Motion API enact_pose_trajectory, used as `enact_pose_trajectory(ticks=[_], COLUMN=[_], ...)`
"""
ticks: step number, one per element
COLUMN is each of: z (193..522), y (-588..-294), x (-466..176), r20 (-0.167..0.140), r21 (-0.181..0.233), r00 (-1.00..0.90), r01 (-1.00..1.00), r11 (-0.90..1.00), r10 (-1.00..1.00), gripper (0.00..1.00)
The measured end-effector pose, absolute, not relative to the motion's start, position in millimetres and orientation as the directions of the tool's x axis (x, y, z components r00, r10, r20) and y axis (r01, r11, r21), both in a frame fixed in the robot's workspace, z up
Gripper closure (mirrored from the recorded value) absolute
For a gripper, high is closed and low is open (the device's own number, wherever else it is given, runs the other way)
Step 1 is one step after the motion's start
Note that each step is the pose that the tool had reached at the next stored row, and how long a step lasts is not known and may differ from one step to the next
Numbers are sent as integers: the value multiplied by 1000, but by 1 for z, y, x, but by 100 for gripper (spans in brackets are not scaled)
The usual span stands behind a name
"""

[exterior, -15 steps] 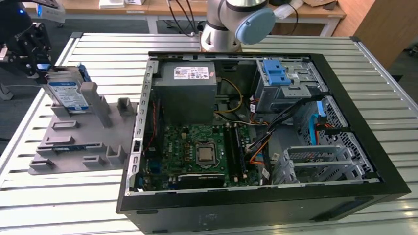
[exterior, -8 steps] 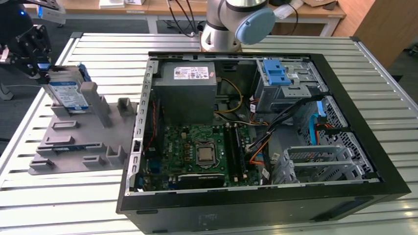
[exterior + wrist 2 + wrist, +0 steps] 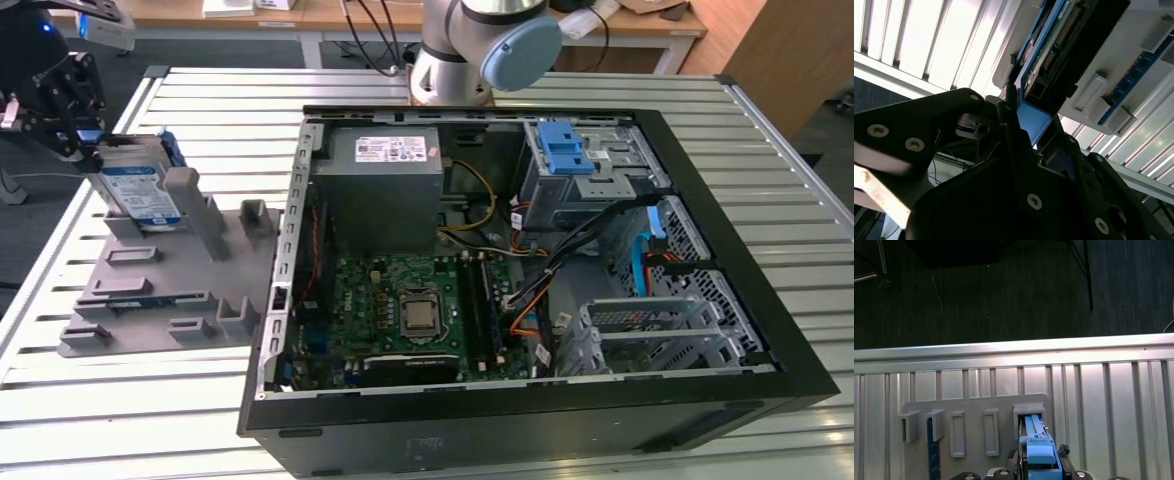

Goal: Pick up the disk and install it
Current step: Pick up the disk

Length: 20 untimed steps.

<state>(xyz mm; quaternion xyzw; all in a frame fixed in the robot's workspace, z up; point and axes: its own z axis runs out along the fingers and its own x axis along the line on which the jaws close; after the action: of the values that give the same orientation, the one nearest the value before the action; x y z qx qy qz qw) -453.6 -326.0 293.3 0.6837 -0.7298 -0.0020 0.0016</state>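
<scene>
Gripper (image 3: 84,148) pinches the top of the disk (image 3: 136,190), which stands upright in the grey rack (image 3: 150,300), at ten o'clock from the open case (image 3: 467,440) in the exterior view

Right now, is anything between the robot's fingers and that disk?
Nothing visible. The fingers sit against the blue bracket of the disk, which stands upright in the grey holder.
</scene>
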Motion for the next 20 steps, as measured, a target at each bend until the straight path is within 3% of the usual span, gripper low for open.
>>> enact_pose_trajectory(ticks=[5, 6, 14, 16, 17, 20], z=[293, 293, 290, 290, 290, 290], y=[-326, -326, -326, -326, -326, -326], x=[-454, -454, -454, -454, -454, -454], r20=[0, 0, 1, 1, 1, 1], r21=[5, 5, 5, 5, 5, 5], r00=[-65, -65, -65, -65, -65, -65], r01=[-998, -998, -998, -998, -998, -998], r11=[65, 65, 65, 65, 65, 65], r10=[-998, -998, -998, -998, -998, -998], gripper=[58, 52, 52, 53, 60, 61])
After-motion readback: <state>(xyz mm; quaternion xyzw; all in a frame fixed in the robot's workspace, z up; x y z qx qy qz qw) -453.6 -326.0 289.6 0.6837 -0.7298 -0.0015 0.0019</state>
